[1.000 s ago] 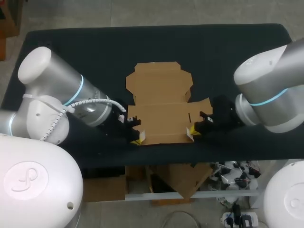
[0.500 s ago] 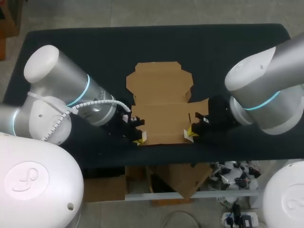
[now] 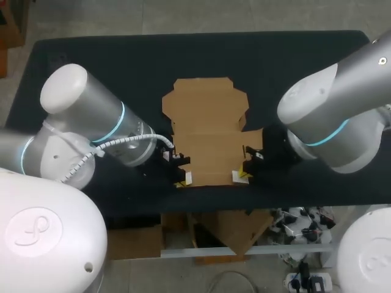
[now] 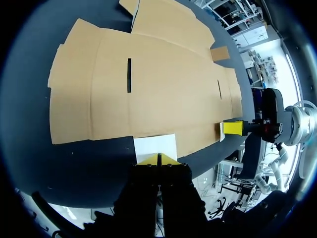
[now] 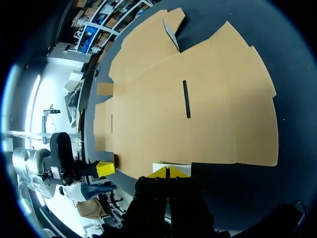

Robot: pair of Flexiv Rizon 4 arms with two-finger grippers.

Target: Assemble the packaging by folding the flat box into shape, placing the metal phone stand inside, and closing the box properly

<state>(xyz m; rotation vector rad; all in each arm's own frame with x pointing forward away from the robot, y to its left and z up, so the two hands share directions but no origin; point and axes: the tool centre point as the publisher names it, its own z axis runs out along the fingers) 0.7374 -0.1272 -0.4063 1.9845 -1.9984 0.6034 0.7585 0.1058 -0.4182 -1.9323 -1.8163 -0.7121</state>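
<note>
The flat brown cardboard box (image 3: 208, 140) lies unfolded on the black table, its lid panel toward the far side. My left gripper (image 3: 181, 180) sits at the left end of the box's near edge, yellow tips pressed together (image 4: 158, 159). A small white patch (image 4: 154, 147) lies just ahead of those tips, against the cardboard (image 4: 148, 89). My right gripper (image 3: 242, 177) stands at the right end of the same edge, its tips (image 5: 168, 171) also together behind a white patch (image 5: 171, 167). Each wrist view shows the other gripper across the box (image 5: 198, 114). No metal phone stand is in view.
The black table (image 3: 91, 67) stretches wide to the left, right and far side of the box. Its front edge runs just behind both grippers. Two narrow slots are cut in the box's middle panel (image 4: 129, 75).
Both grippers have slid inward along the box's near edge, toward each other. The arms' elbows have swung in over the table. The box has stayed flat.
</note>
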